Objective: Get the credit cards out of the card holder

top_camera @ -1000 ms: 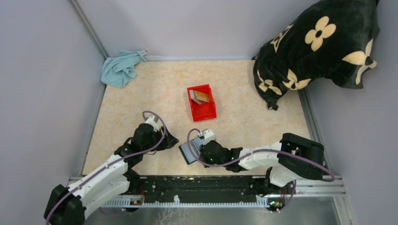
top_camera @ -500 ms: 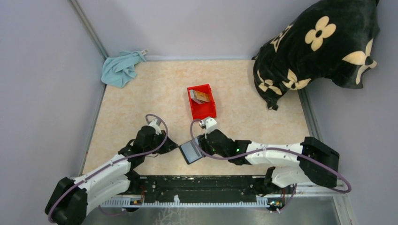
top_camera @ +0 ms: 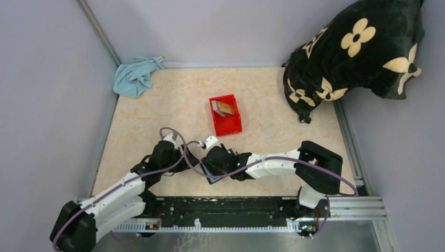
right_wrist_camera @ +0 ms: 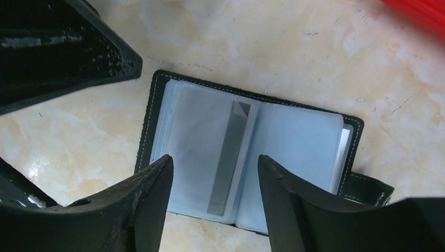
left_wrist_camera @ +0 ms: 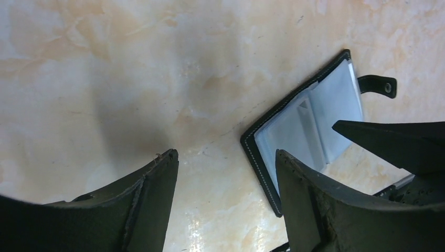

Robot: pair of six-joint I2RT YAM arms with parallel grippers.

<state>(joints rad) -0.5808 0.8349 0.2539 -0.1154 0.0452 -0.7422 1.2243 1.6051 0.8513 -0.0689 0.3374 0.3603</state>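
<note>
The card holder [right_wrist_camera: 199,121] lies open and flat on the table, black with white stitching, pale blue sleeves up and a grey strip along its fold. My right gripper [right_wrist_camera: 214,157] hangs open just above its near edge, with nothing between the fingers. My left gripper [left_wrist_camera: 225,153] is open over bare table, the card holder [left_wrist_camera: 309,121] beside its right finger. In the top view both grippers meet at the near middle: the left gripper [top_camera: 194,160], and the right gripper [top_camera: 209,167] hiding most of the holder. Tan and grey credit cards [top_camera: 222,108] lie in the red bin.
The red bin [top_camera: 226,126] stands just beyond the grippers. A crumpled blue cloth [top_camera: 135,76] lies at the far left corner. A black flowered cushion [top_camera: 357,52] fills the far right corner. Grey walls close in the left, back and right sides.
My right gripper has opened and moved left, over the card holder that it had at its tips. The holder now lies open on the table. The left gripper has edged toward it.
</note>
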